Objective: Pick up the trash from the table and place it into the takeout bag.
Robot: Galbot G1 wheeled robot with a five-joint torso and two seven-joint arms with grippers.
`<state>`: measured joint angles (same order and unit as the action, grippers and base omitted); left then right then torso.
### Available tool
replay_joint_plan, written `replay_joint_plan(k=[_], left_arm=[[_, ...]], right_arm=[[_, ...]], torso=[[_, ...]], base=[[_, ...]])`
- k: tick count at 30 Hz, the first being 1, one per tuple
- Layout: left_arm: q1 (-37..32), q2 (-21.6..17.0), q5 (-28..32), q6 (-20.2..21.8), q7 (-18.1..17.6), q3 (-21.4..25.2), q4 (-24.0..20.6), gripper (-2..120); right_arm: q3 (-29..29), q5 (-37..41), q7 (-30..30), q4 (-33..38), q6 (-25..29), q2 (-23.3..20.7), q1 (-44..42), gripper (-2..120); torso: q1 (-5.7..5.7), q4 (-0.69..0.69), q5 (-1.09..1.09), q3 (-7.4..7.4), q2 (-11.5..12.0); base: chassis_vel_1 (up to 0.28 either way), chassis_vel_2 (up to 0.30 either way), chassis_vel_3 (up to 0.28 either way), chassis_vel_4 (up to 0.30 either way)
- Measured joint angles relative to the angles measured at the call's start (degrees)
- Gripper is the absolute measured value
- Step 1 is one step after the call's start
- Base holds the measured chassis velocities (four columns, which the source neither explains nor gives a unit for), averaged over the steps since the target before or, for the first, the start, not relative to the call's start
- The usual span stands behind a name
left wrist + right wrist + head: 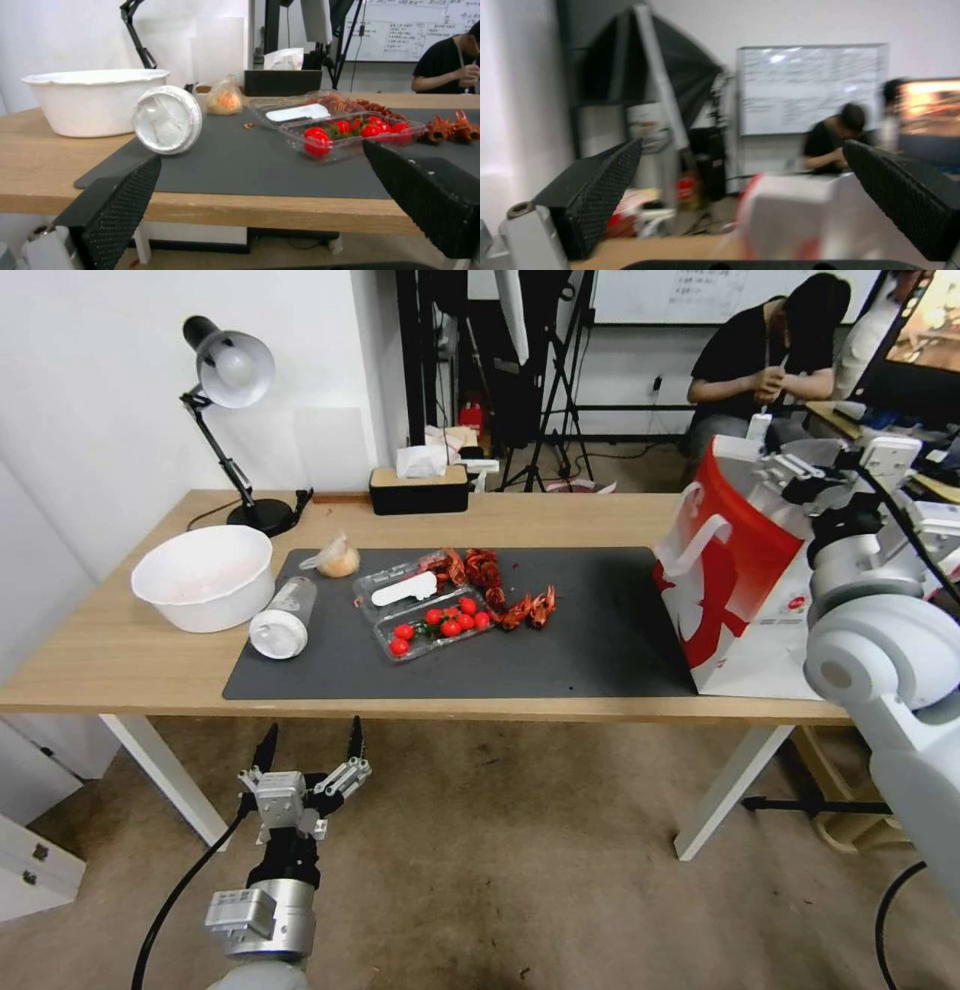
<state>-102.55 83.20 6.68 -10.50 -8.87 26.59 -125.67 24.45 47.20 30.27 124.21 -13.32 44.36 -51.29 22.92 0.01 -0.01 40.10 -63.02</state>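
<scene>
Takeout bag (pixel 745 600) partly behind right gripper (pixel 740 202), fingers apart & empty; left gripper (pixel 310 752) likewise.

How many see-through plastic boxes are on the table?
2. The tray with a white piece sits mid-way along the dark mat. The tray of red tomatoes touches it, nearer the robot. None look hidden.
</scene>
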Motion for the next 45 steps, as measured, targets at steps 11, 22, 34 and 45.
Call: replay_joint_plan(k=[11, 22, 34, 45], left_arm=[[0.3, -0.2, 0.36, -0.32, 0.1, 0.26, 0.3, 100], [1.54, -1.07, 1.53, -0.55, 0.13, 0.34, 1.24, 100], [1.84, -2.76, 2.2, -0.91, 0.14, 0.46, 1.79, 100], [1.86, -2.6, 2.28, -1.25, 0.18, 0.2, 1.6, 100]], right_arm=[[5.14, 1.69, -21.66, 4.56, 8.64, 0.65, -18.78, 100], [7.42, -9.03, -27.88, 2.21, 21.69, 9.05, -37.15, 100], [3.42, -17.69, -25.57, -4.22, 31.71, 17.56, -44.34, 100], [1.62, -20.84, -24.98, -9.07, 36.31, 20.56, -47.13, 100]], torso=[[-0.01, -0.02, 0.02, 0.0, 0.0], [-0.01, -0.03, 0.0, 0.0, -0.01], [-0.01, -0.01, 0.0, 0.0, -0.01], [-0.01, -0.01, 0.02, 0.0, 0.0]], base=[[0.0, 0.0, 0.0, 0.0], [0.0, 0.0, 0.0, 0.0], [0.0, 0.0, 0.0, 0.0], [0.0, 0.0, 0.0, 0.0]])
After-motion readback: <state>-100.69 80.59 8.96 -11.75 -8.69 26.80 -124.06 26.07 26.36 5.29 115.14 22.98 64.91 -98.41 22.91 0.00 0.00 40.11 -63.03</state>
